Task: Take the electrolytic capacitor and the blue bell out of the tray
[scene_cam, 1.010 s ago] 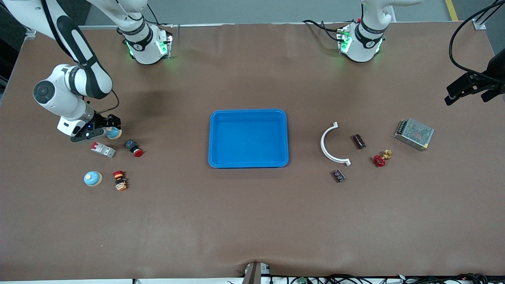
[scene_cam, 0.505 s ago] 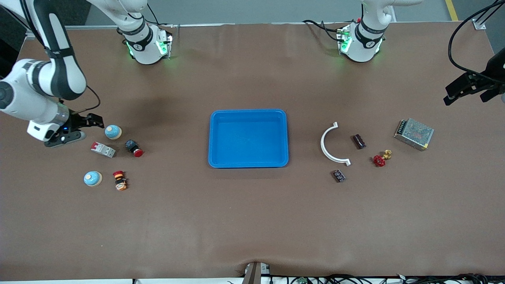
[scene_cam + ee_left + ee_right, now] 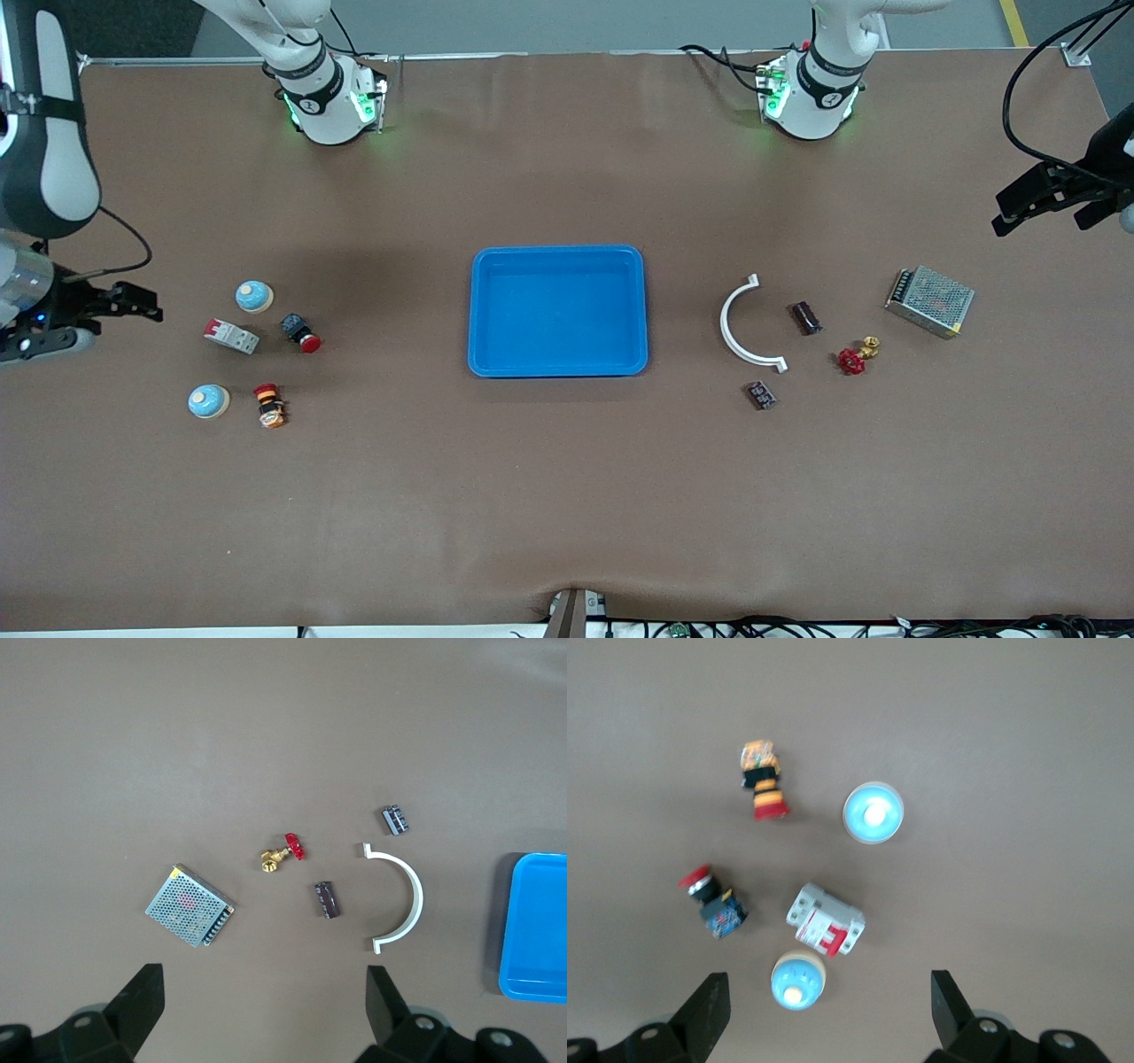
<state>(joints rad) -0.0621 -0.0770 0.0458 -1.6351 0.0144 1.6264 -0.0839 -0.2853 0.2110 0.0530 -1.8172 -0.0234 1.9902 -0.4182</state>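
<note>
Right gripper hangs over bare table at the right arm's end, clear of the cluster of parts there; fingers spread apart, nothing between them. Left gripper hangs over the left arm's end of the table, above bare surface farther from the front camera than the power supply; fingers also spread apart and empty.

Blue tray sits mid-table, nothing in it.

Right arm's end: two blue bells. First bell stands just beside the circuit breaker, farther from the front camera than it. Second bell is nearer the front camera, beside the orange-and-red push button. A red-capped push button lies beside the breaker, on the tray side. None of these touch.

Left arm's end: the capacitor, a dark cylinder, lies on its side between the white curved bracket and the red-handled brass valve, touching neither. A small dark terminal block lies nearer the front camera than the bracket. The power supply, a metal mesh box, sits apart toward the table's end.

Both the bells and the capacitor are on the table, outside the tray.
</note>
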